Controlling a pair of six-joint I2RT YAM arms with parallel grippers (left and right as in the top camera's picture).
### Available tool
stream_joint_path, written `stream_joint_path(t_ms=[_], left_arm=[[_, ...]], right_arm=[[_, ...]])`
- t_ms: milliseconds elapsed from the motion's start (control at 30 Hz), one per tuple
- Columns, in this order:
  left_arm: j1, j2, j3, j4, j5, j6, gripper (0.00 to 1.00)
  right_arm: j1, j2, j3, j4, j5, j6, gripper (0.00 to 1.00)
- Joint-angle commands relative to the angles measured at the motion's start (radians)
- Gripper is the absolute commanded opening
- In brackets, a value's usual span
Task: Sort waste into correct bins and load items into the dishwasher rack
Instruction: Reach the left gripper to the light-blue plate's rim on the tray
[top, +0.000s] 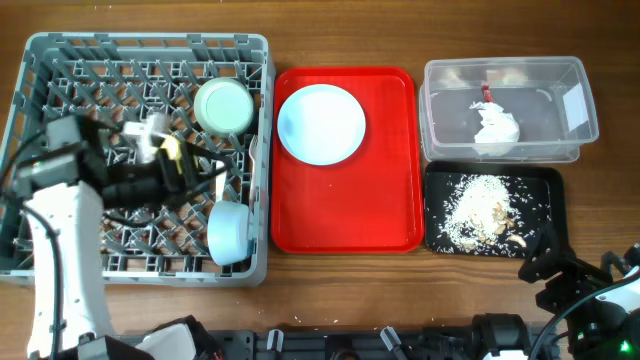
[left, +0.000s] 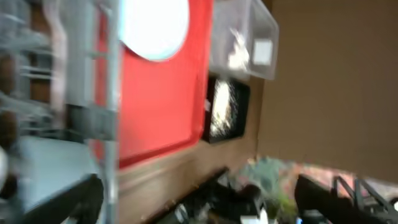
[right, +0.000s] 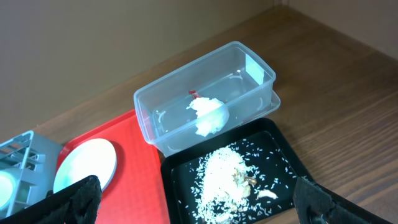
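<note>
The grey dishwasher rack (top: 40, 60) holds the pale green bowl (top: 222, 105) and the small light blue bowl (top: 230, 232), which lies on its side. My left gripper (top: 185, 165) hovers over the rack's middle; its blurred wrist view shows the jaws (left: 199, 199) wide apart and empty. A small white and yellow thing (top: 158, 138) sits beside it; I cannot tell what it is. The light blue plate (top: 320, 123) lies on the red tray (top: 345, 215). The clear tub (top: 550, 90) holds the napkin (top: 495, 128) and red wrapper (top: 487, 95). The black tray (top: 545, 190) holds rice (top: 478, 210). My right gripper (top: 555, 275) is open and empty.
The right wrist view shows the tub (right: 249, 74), napkin (right: 208, 115), black tray (right: 180, 180), rice (right: 224, 174), plate (right: 87, 165) and the rack's corner (right: 18, 155). The left wrist view shows the plate (left: 152, 25), red tray (left: 161, 106) and tub (left: 242, 43). The table's front edge is near the right gripper.
</note>
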Motion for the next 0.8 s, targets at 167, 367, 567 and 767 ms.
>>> stream_joint_path(t_ms=[167,367,567,767], left_arm=[[-0.434,-0.001,0.013,0.094,-0.613,-0.512,0.04],[-0.799,-0.001,0.011,0.048,-1.055,-0.889,0.04],[-0.907,-0.001,-0.061,0.080,-1.131,-0.968,0.04],[-0.834,-0.001,-0.116,0.004,-1.360,-0.969,0.04]], right_arm=[[-0.002,-0.007,0.000,0.002,-0.006,0.006,1.00],[-0.002,-0.007,0.000,0.002,-0.006,0.006,1.00],[-0.002,-0.007,0.000,0.001,-0.005,0.006,1.00],[-0.002,-0.007,0.000,0.001,-0.006,0.006,1.00]])
